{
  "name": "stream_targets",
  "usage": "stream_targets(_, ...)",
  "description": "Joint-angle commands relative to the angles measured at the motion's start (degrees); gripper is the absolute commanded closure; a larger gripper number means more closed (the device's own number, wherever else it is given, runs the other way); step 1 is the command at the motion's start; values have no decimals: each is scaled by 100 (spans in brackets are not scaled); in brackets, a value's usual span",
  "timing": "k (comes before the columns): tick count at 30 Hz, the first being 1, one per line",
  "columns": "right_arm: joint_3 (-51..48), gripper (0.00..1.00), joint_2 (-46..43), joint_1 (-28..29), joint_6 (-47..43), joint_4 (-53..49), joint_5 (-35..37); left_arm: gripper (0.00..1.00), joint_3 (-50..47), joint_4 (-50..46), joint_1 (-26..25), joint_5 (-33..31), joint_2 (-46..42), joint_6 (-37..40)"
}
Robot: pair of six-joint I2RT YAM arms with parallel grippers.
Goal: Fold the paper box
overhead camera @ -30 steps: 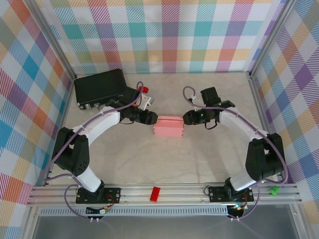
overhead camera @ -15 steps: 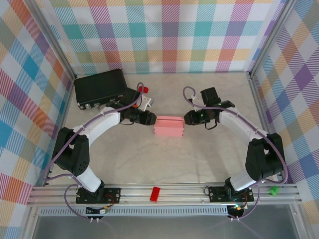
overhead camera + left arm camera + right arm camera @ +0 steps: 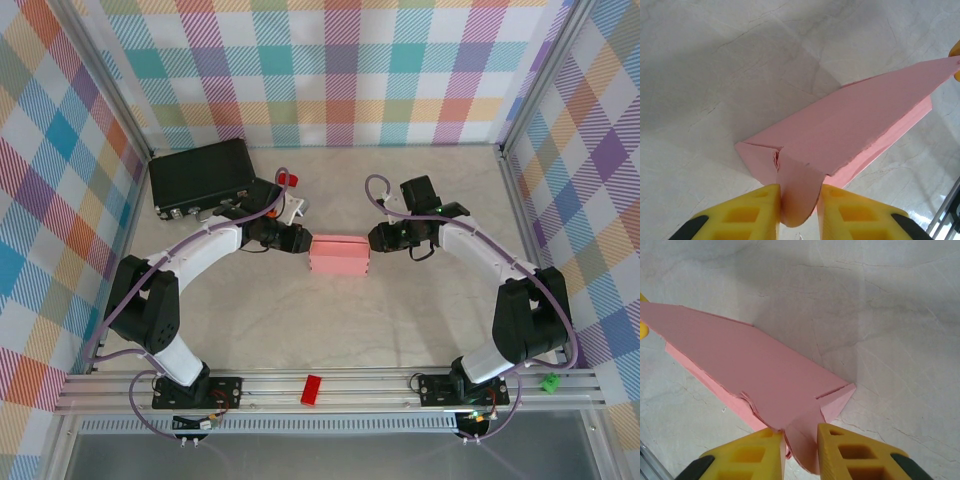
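paper box point(image 3: 338, 255) about to be pinched at both end flaps: one between the closing jaws of the left gripper point(image 3: 799, 195), the other between those of the right gripper point(image 3: 801, 435). narrowed from wider a second ago. body stretched ahead of each pair, resting on the table point(image 3: 400, 320). probably ready for tucking the flaps in.

Open bench point(image 3: 330, 320) lies on the near side of the pink box point(image 3: 338, 258); a black case point(image 3: 200, 175) crowds the far left corner.
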Motion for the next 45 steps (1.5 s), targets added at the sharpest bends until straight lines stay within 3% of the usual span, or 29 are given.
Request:
stream_targets(1, -48, 76, 78, 58, 69, 51, -60, 75, -60, 23, -57, 118, 18, -51)
stream_targets(18, -48, 79, 122, 120, 144, 78, -77, 90, -124, 97, -94, 294, 86, -115)
stream_targets(33, -22, 81, 175, 148, 153, 76, -112, 92, -134, 24, -127, 262, 153, -77)
stream_targets(37, -19, 82, 192, 156, 150, 67, -113, 87, -124, 11, -136, 273, 156, -64)
stream_targets(45, 11, 83, 234, 164, 162, 68, -143, 86, -134, -20, -129, 290, 196, -35)
